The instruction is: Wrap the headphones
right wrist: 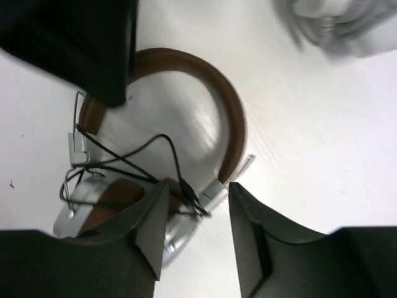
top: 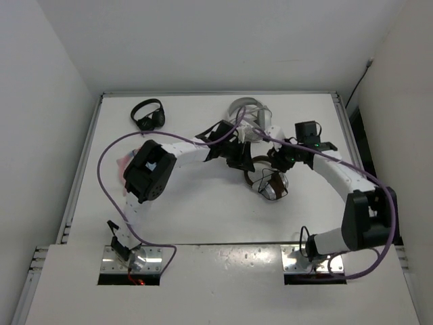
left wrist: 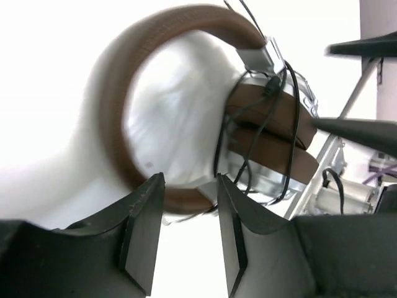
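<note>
Right gripper (right wrist: 198, 186), jaws parted and empty, hovers just above the folded earcups (right wrist: 118, 198) of the headphones (top: 267, 184) lying mid-table (top: 189, 217), their headband (right wrist: 231, 118) arching away toward the left gripper (left wrist: 189, 180), likewise parted, at the band's crown.

Top external: fixed high, behind the arm bases, tilted down over the whole table (top: 203, 223); distant, both arms in frame.
Left wrist: low, angled down, sighting past the left gripper (left wrist: 189, 180); very close to the headphones (left wrist: 273, 118).
Right wrist: overhead, facing straight down past the right gripper (right wrist: 198, 186); close.
Shared by all three views: the headphones, mid-table.
</note>
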